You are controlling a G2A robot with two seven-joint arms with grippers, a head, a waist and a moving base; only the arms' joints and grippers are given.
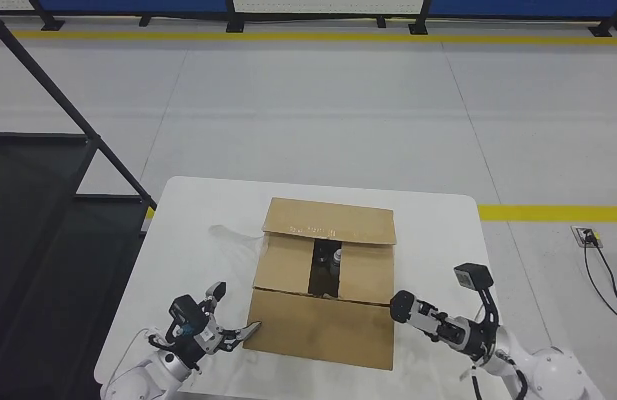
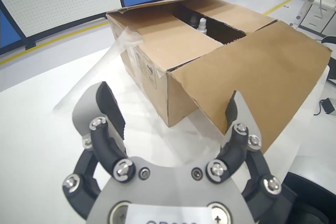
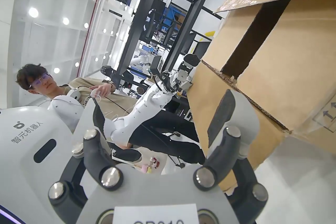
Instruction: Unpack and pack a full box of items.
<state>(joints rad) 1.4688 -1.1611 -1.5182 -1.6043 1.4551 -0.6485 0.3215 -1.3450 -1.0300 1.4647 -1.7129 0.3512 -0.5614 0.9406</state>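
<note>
Flap opening is, in our judgement, the step in hand. The cardboard box stands in the middle of the white table. Its near flap is folded out towards us and its far flap leans inward over the box. The two inner flaps lie nearly flat with a dark gap between them, where a pump-top bottle shows.

We hold the left gripper low over the table, fingers spread wide and empty, just beside the box's near left corner. The right gripper, likewise spread and empty, sits at the near right corner.

To do this step well, we advise three things:
- Take each inner flap by its free edge at the gap.
- Swing it outward about its crease.
- Steer the fingers clear of the bottles beneath.

The loose tape at the left side may snag.
</note>
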